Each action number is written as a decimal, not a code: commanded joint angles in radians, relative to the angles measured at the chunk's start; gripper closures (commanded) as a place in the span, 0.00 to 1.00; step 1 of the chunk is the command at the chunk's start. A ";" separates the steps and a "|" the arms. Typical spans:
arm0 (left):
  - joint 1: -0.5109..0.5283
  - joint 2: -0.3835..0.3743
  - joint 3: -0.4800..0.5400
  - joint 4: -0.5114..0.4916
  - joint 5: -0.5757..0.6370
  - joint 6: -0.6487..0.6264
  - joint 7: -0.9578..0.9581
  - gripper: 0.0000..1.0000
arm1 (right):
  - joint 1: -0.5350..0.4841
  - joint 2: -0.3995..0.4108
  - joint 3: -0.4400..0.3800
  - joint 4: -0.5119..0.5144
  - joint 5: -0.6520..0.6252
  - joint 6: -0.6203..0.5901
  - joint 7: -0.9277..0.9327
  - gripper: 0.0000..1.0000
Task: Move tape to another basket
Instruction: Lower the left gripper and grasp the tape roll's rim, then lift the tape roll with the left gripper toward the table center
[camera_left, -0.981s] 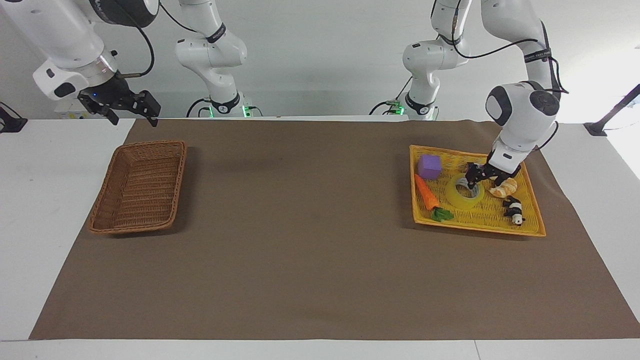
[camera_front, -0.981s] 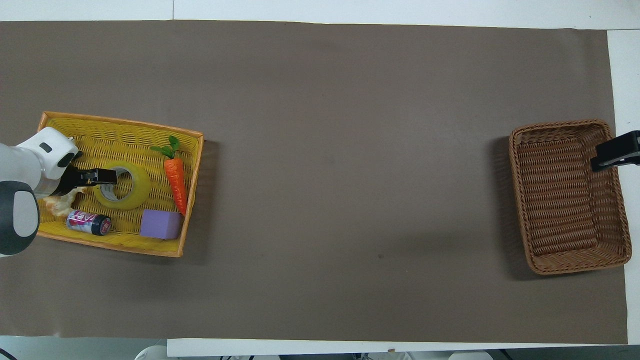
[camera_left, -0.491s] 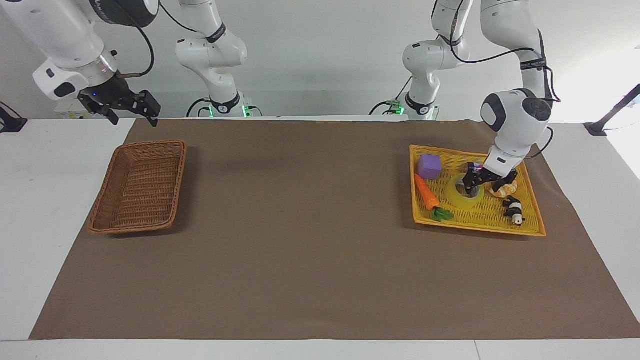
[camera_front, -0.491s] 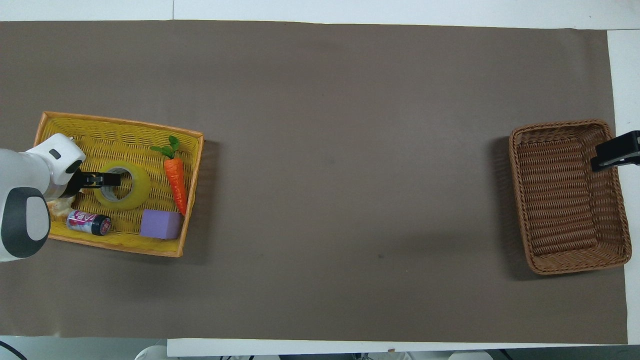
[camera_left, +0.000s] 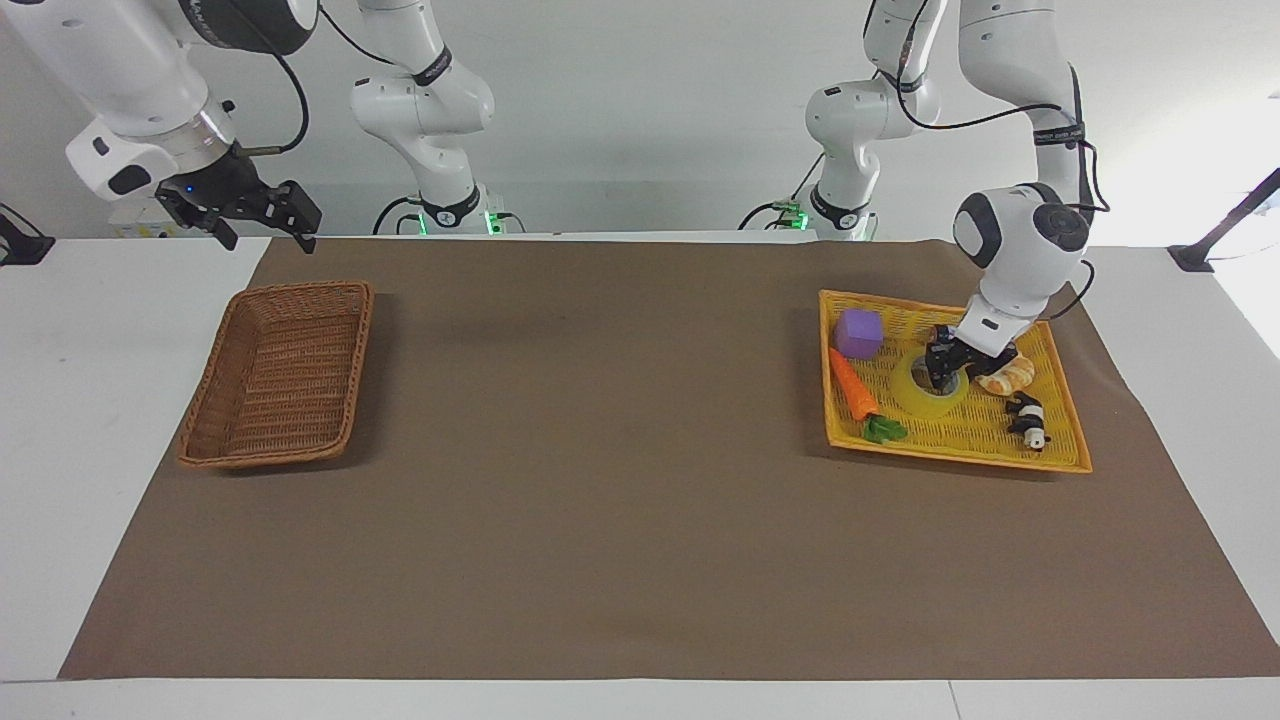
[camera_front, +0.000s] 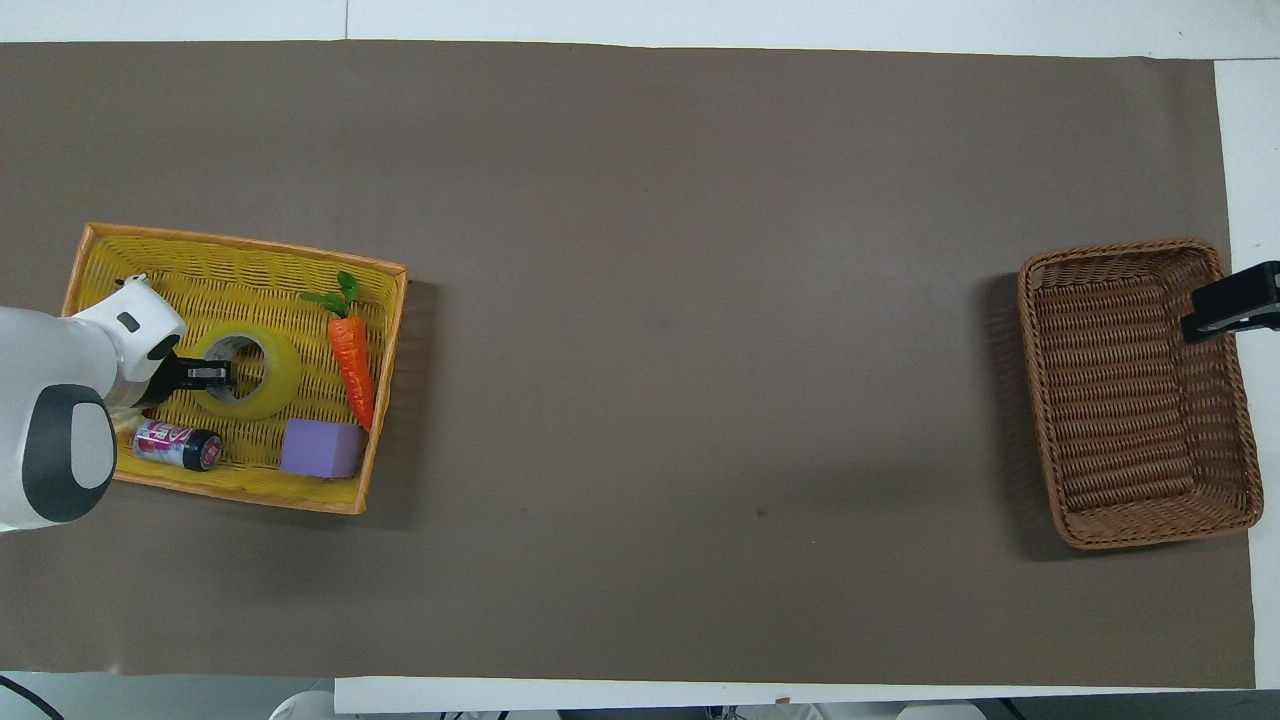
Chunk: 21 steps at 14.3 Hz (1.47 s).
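Observation:
The yellow tape (camera_left: 925, 402) lies flat in the yellow tray (camera_left: 950, 456), between a carrot and a bread piece. It also shows in the overhead view (camera_front: 275, 375). My left gripper (camera_left: 940, 376) is down at the roll, at the part of its ring wall toward the left arm's end of the table (camera_front: 205, 375). The brown wicker basket (camera_left: 300, 289) stands toward the right arm's end, with nothing in it (camera_front: 1120, 248). My right gripper (camera_left: 267, 238) is open and waits in the air over that basket's rim (camera_front: 1225, 312).
In the yellow tray (camera_front: 240, 241) lie a carrot (camera_front: 355, 365), a purple cube (camera_front: 320, 448), a small can (camera_front: 178, 445), a bread piece (camera_left: 1008, 376) and a panda toy (camera_left: 1028, 420). A brown mat (camera_left: 600, 480) covers the table between tray and basket.
My left gripper has come down lower onto the tape's ring and its wrist has turned more upright. The tape has not moved. The right arm has not moved.

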<state>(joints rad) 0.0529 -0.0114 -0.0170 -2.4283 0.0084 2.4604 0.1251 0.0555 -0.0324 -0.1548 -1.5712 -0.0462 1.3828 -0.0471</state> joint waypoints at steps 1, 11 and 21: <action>0.004 0.001 0.003 -0.012 0.005 0.028 0.040 0.96 | -0.006 -0.012 0.004 -0.006 -0.004 -0.002 -0.017 0.00; -0.126 0.116 -0.004 0.511 -0.319 -0.536 -0.066 0.99 | -0.005 -0.012 0.004 -0.006 -0.004 -0.002 -0.017 0.00; -0.663 0.119 -0.004 0.545 -0.400 -0.370 -0.579 1.00 | -0.002 -0.014 0.011 -0.010 -0.004 -0.028 -0.019 0.00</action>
<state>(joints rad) -0.5873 0.1023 -0.0440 -1.8986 -0.3732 2.0860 -0.4582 0.0562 -0.0324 -0.1538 -1.5713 -0.0462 1.3697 -0.0472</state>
